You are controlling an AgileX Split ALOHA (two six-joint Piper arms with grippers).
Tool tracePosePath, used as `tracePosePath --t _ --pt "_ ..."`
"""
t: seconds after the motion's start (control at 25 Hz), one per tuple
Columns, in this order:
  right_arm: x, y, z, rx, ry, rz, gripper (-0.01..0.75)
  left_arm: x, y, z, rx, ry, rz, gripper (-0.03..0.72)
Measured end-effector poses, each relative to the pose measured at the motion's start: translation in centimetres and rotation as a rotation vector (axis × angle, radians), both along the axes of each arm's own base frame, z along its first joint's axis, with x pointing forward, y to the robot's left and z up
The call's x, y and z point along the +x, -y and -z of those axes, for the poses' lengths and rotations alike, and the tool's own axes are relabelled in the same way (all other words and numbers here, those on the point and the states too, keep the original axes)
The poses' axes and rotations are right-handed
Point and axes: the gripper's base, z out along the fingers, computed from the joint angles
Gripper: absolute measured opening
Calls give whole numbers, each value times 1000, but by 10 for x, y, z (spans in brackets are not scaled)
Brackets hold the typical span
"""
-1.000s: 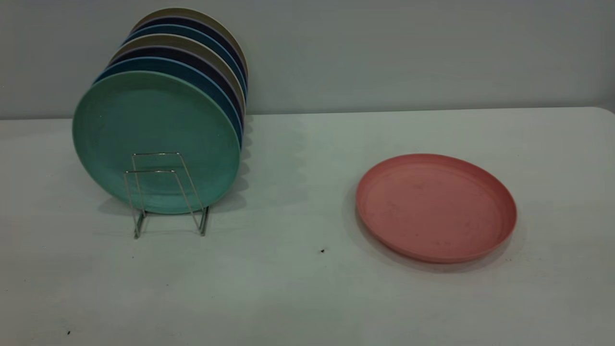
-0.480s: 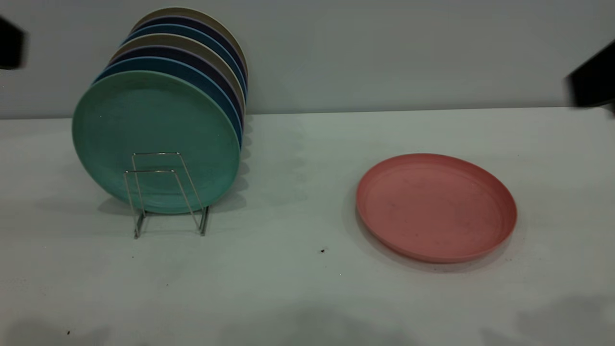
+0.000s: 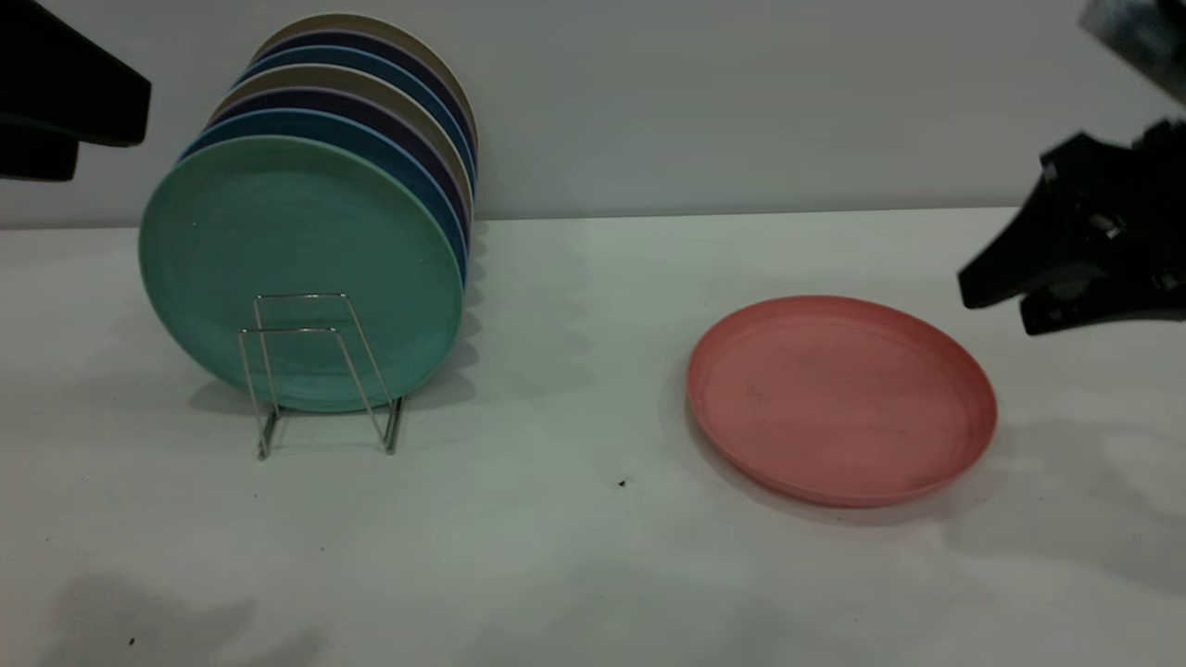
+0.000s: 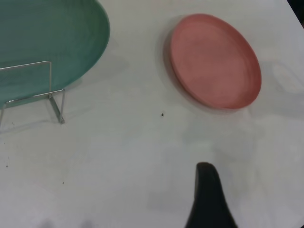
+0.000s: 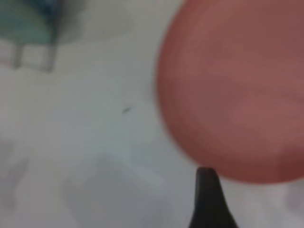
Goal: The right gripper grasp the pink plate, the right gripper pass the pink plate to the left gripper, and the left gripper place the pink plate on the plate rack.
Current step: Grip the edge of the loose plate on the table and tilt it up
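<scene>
The pink plate (image 3: pixel 841 398) lies flat on the white table, right of centre; it also shows in the left wrist view (image 4: pixel 216 59) and the right wrist view (image 5: pixel 237 90). The right gripper (image 3: pixel 994 312) hangs at the right edge, just above and beside the plate's far right rim, jaws apart and empty. One of its fingers (image 5: pixel 207 199) shows close to the plate's rim. The left gripper (image 3: pixel 113 141) is a dark shape high at the far left, beside the stacked plates, open and empty; one finger (image 4: pixel 208 199) shows over bare table. The plate rack (image 3: pixel 315 371) stands at the left.
Several plates stand upright in the rack, a teal-green plate (image 3: pixel 296 269) at the front with two wire loops bare before it; the rack also shows in the left wrist view (image 4: pixel 33 90). A grey wall runs behind the table (image 3: pixel 574 556).
Both grippers have come into view: none showed 1 s ago, only edges 0.5 s ago. The right gripper has dropped toward the pink plate's right side. The plate and rack have not moved.
</scene>
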Motion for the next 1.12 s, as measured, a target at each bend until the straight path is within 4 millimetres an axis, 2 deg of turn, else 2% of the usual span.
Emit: tracePosePath --t 0.08,0.24,0.56,0.76,1.04,1.12 --pt "14 11 17 -3 -20 18 512 0 0 0 0 0 0 524" --pt "34 20 47 -25 -45 20 512 0 0 0 -1 0 0 524" --pt "68 29 85 -68 -43 47 505 0 0 0 -2 1 -2 523" --pt "78 31 100 -68 -50 69 446 0 0 0 -2 1 -2 523" --pt "78 31 113 -65 -71 80 366 0 0 0 -2 1 -1 523" --pt "78 30 115 -48 -79 84 309 0 0 0 -2 1 -1 523"
